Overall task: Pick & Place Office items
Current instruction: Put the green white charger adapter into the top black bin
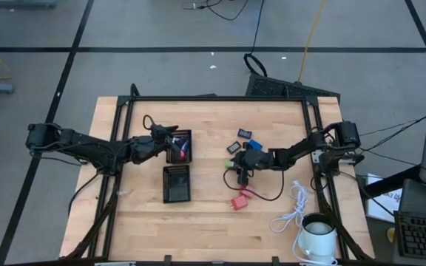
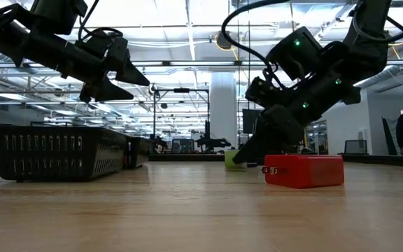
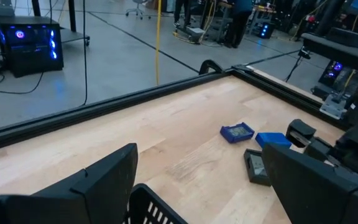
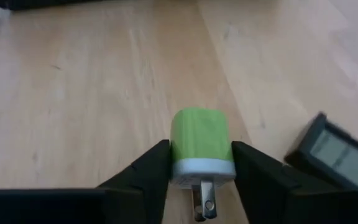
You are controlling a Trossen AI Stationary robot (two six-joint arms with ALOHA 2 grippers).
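Note:
The office items are small blocks on the wooden table. My right gripper is shut on a green charger block near the table's middle. A red block lies flat nearer the near edge. Blue, purple and black pieces lie toward the far edge. Another black piece lies beside the green one. My left gripper hangs open above the far black mesh tray, which holds red and blue pieces. My right gripper pinches the green charger block between its two fingers, at the white plug end. The metal prongs point back between the fingers. The fingers come in low, slanting from the table's right. In the low view the block sits at table level.
A second black mesh tray sits nearer the near edge. A white coiled cable and a white mug occupy the near right corner. A thin black cable loops beside the red block. Bare wood lies to the left and near.

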